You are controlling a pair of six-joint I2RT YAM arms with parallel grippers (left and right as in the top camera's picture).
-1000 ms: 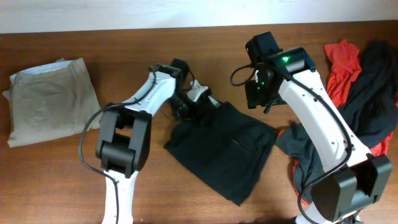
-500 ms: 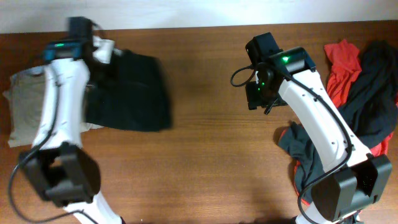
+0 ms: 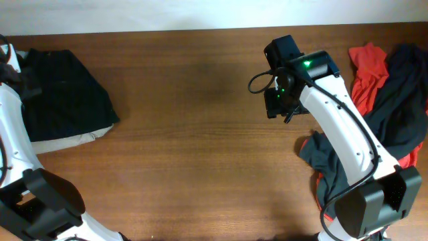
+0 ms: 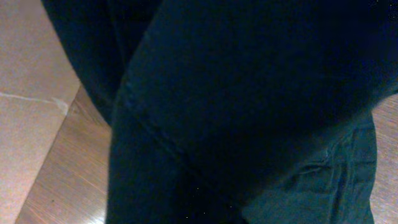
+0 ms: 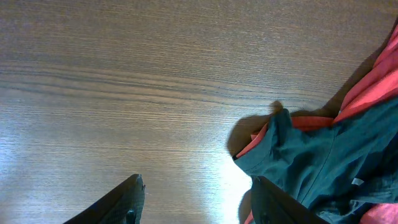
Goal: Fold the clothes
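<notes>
— Moved a good way since a second ago, hasn't it?

— Yes. Back then the black garment (image 3: 63, 94) lay in the middle of the surface (image 3: 200, 134), well apart from the tan garment (image 3: 67, 139). Now the left arm (image 3: 15, 130) is swung across and the black garment lies on top of the tan garment, covering most of it.

— How much tan shows?

— Only a strip along its near edge and a corner poking out beside the black hem. The black cloth's outer edge runs slanted, not square to the tan one.

— And the left hand (image 3: 17, 72)?

— It sits at the side of the tan garment nearest the frame border. The left wrist view is filled with dark fabric and one seam, fingers hidden, so I cannot tell whether it grips or has let go.

— The right hand (image 5: 199, 202)?

— Unchanged since before, well away from the tan garment. Its fingers are partly open with nothing between them, over bare wood.

— Room to move?

— Plenty. From the tan garment across to the right arm (image 3: 334, 127) the surface is open wood. The heap of clothes (image 3: 388, 87), red and dark, crowds the edge farthest from the tan garment, and one dark fold with red under it lies just beside the right hand's fingers.
</notes>
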